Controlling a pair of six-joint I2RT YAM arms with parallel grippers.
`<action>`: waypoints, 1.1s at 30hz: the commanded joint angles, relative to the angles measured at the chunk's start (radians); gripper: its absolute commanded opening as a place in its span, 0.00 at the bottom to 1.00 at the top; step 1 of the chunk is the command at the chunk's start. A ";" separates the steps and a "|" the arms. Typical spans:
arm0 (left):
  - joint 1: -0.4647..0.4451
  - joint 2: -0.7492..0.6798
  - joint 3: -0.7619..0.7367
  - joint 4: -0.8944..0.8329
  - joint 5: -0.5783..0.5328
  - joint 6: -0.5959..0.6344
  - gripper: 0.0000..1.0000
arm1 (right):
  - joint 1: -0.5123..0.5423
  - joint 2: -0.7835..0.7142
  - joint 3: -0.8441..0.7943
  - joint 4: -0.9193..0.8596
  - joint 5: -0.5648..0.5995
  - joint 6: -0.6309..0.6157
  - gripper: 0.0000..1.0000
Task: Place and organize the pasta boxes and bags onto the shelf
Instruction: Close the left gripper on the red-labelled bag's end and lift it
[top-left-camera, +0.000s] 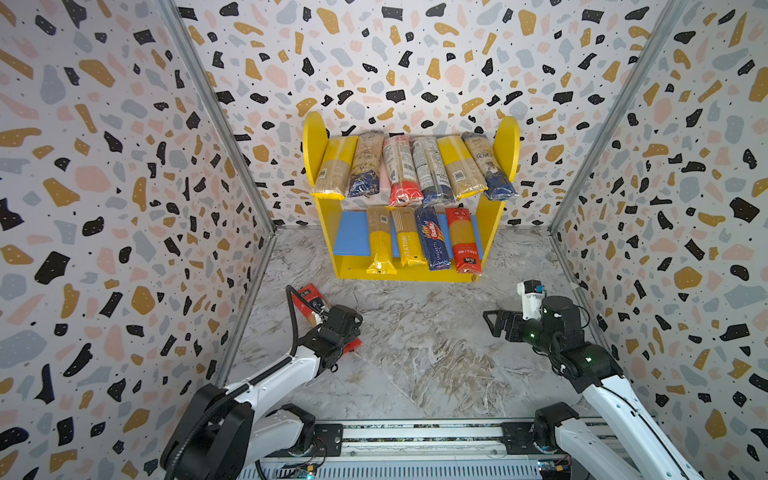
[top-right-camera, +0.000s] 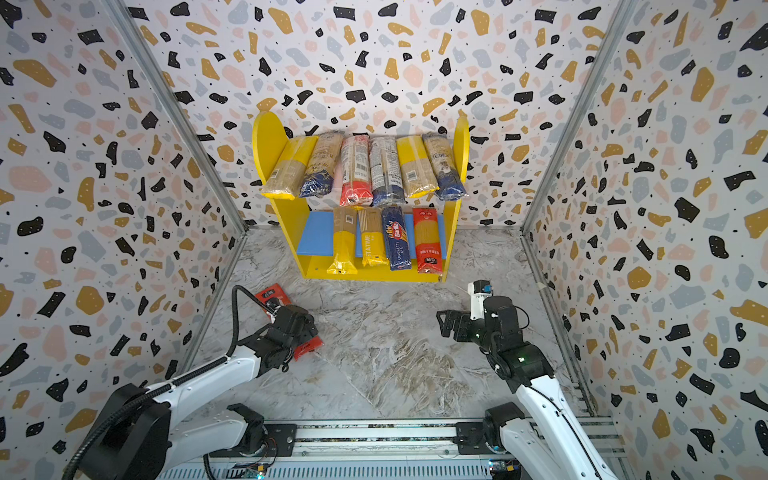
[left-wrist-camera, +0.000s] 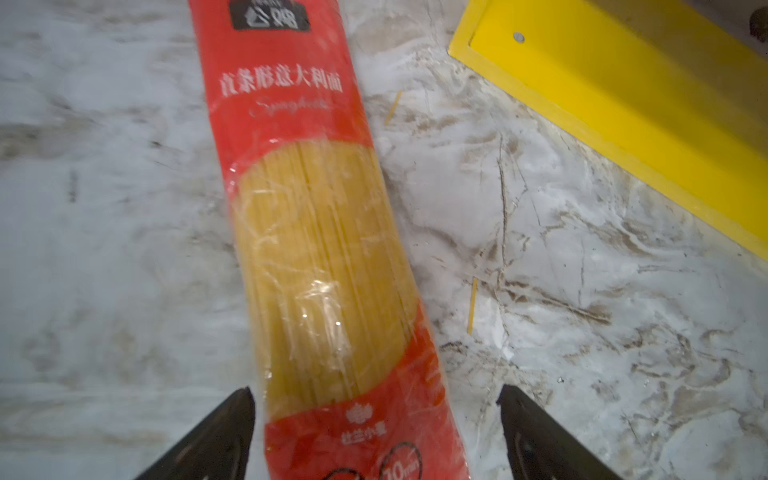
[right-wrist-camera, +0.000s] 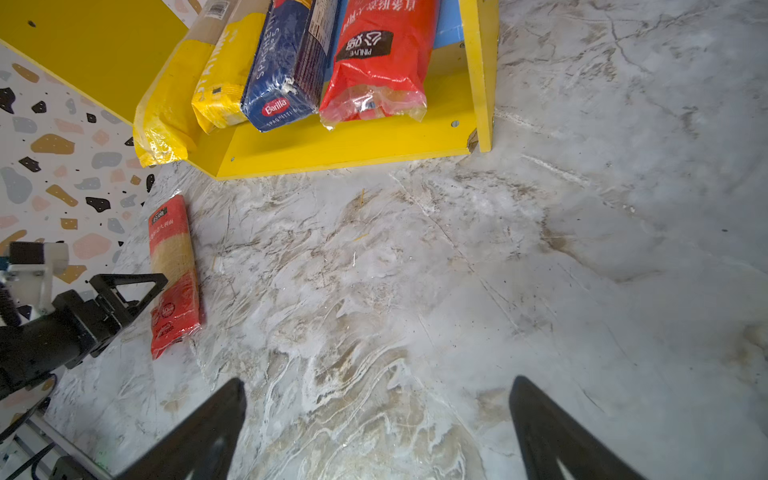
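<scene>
- While the crinkly clear-and-red spaghetti pack (left-wrist-camera: 316, 232) lies flat on the marbled bench (top-left-camera: 415, 332), at the shelf's (top-left-camera: 328, 222) seven o'clock, the left end effector's (left-wrist-camera: 376, 392) tapered black fingers straddle it, spread apart.
- Right end effector (right-wrist-camera: 376, 384): spread, empty, at five o'clock.

Grey marble-look tabletop (top-left-camera: 415, 353), terrazzo-patterned walls (top-left-camera: 104, 166), stray spaghetti strands (left-wrist-camera: 472, 305), metal rail (top-left-camera: 415, 434) along the front edge
</scene>
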 joint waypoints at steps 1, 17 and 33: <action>-0.003 -0.019 0.000 -0.073 -0.069 -0.029 0.92 | -0.004 -0.015 0.000 -0.002 0.003 -0.002 0.99; -0.021 0.231 0.047 0.039 -0.096 -0.078 1.00 | -0.005 -0.030 -0.003 0.004 -0.003 -0.005 0.99; -0.024 0.347 0.078 0.078 -0.096 -0.068 0.96 | -0.024 0.000 -0.008 0.021 -0.024 -0.014 0.99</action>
